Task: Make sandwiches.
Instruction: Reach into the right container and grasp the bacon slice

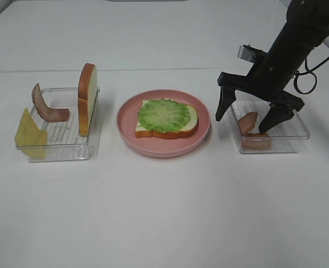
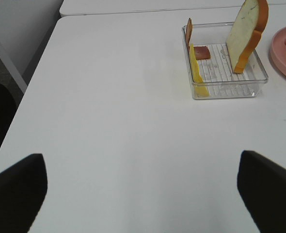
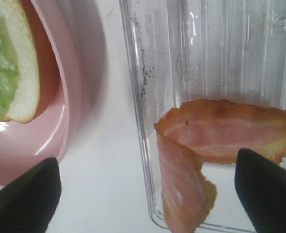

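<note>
White tabletop, assembly barely begun: lettuce leaf laid on bread slice, pink plate, frame centre. Right gripper spread empty over bacon strip, tray at right; left gripper released. Cheese, second slice left unplaced.

My right gripper is black; pink plate, green lettuce, white bread crusted orange-tan, right-side bacon streaked pink-cream, yellow cheese.

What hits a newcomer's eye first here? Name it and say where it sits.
The pink plate at the centre, carrying a bread slice topped with green lettuce. To its right, the black right tool hangs open over a bacon strip in a clear tray. In the left tray a second bread slice stands on edge.
</note>
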You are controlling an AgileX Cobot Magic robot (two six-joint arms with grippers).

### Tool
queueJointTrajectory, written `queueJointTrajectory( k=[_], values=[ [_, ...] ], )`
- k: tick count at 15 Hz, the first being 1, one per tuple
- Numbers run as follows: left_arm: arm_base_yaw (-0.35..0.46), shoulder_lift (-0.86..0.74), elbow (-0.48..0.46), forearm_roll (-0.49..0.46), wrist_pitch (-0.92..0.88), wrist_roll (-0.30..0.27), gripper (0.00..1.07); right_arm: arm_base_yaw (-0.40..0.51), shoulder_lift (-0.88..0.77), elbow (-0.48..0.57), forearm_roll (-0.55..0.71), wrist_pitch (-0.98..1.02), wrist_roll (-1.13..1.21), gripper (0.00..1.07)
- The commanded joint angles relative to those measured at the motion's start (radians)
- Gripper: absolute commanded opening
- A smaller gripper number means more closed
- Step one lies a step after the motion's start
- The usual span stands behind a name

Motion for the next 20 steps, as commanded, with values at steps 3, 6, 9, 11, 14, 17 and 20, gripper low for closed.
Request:
queueJointTrajectory(
  k=[3,6,9,11,14,17,20],
  values=[
    [-0.003,-0.014,0.003,0.000,-0.003,0.001,1.00,-0.002,0.002,0.004,0.009,0.007,0.002,0.88],
    [-0.003,-0.014,0.003,0.000,-0.003,0.001,1.00,-0.002,0.002,0.004,0.008,0.017,0.019,0.59],
    [-0.003,-0.014,0.003,0.000,-0.003,0.001,1.00,-0.002,0.002,0.004,0.002,0.020,0.019,0.33],
    [-0.003,-0.014,0.003,0.000,-0.003,0.001,1.00,-0.002,0.002,0.004,0.001,0.020,0.019,0.21],
    [-0.003,-0.014,0.003,0.000,-0.003,0.001,1.00,-0.002,0.002,0.004,0.001,0.025,0.018,0.00],
    [-0.003,-0.014,0.003,0.000,-0.003,0.001,1.00,-0.002,0.002,0.004,0.001,0.024,0.018,0.00],
    [-0.003,-0.014,0.003,0.000,-0.003,0.002,1.00,-0.002,-0.023,0.002,0.001,0.031,0.018,0.00]
  ],
)
